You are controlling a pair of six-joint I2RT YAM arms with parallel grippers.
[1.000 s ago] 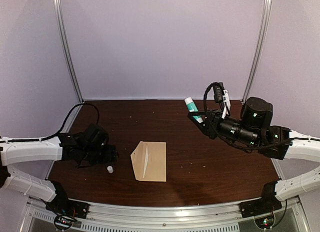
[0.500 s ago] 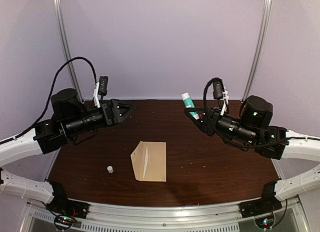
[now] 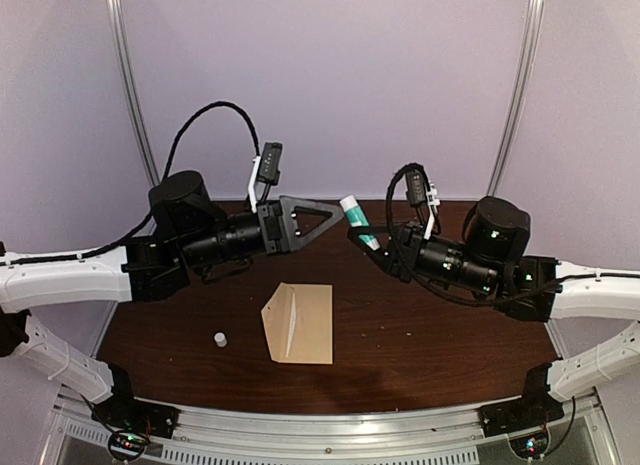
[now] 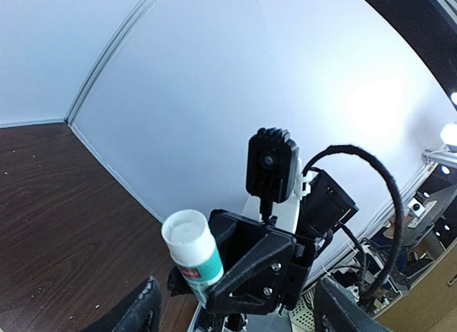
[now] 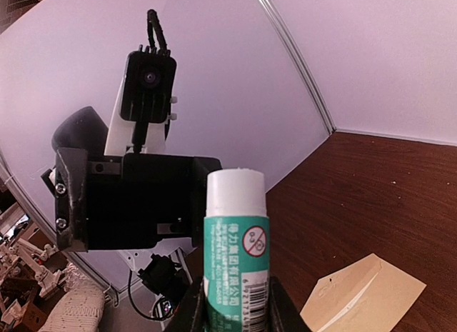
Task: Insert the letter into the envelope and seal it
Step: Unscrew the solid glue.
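We reckon the right gripper [image 3: 369, 240] pinches the glue stick [image 3: 352, 216] aloft so the wide-open left gripper [image 3: 332, 222] can work its top.

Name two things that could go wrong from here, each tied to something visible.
The open left gripper sits close to the green-and-white glue stick clamped in the right gripper; a misjudged reach might knock it loose.
The flat tan kraft paper envelope lies unheld on the dark table; gluing pressure could slide it.
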